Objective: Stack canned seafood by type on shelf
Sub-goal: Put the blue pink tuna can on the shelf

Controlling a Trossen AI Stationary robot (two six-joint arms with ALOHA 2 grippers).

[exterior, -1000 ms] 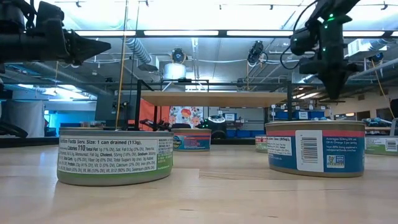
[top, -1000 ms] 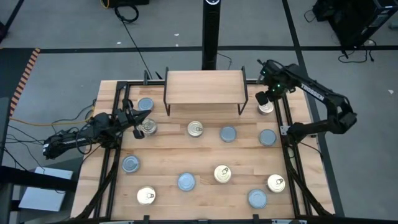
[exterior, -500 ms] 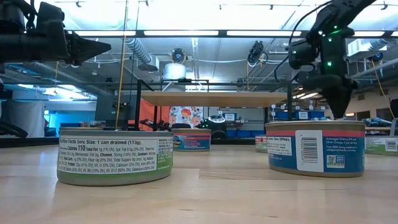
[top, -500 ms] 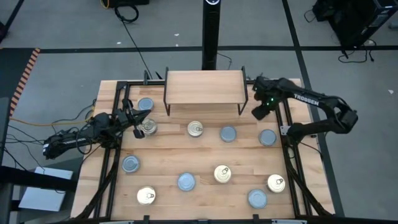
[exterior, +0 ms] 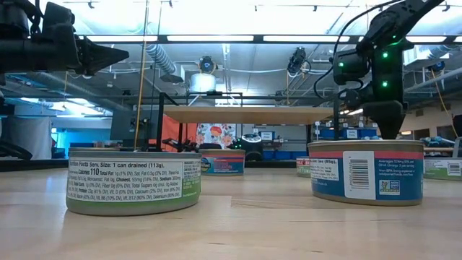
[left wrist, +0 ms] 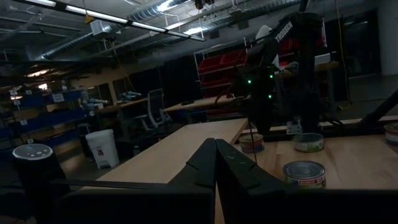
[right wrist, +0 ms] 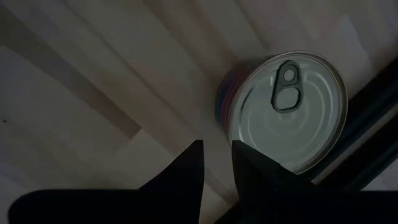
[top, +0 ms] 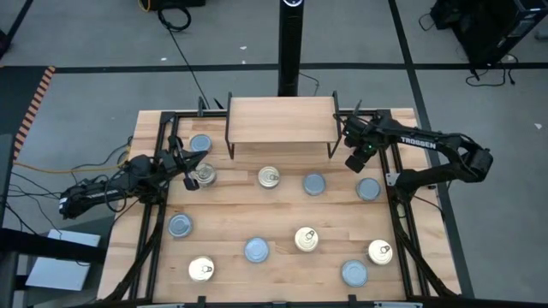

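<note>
Our right gripper (top: pixel 354 160) hovers near the table's back right corner, fingers slightly parted and empty, over a pull-tab tin (right wrist: pixel 286 109) beside the shelf (top: pixel 281 120). We should widen, centre on the tin, then descend. Left gripper (top: pixel 185 178) waits shut near the left edge.
</note>
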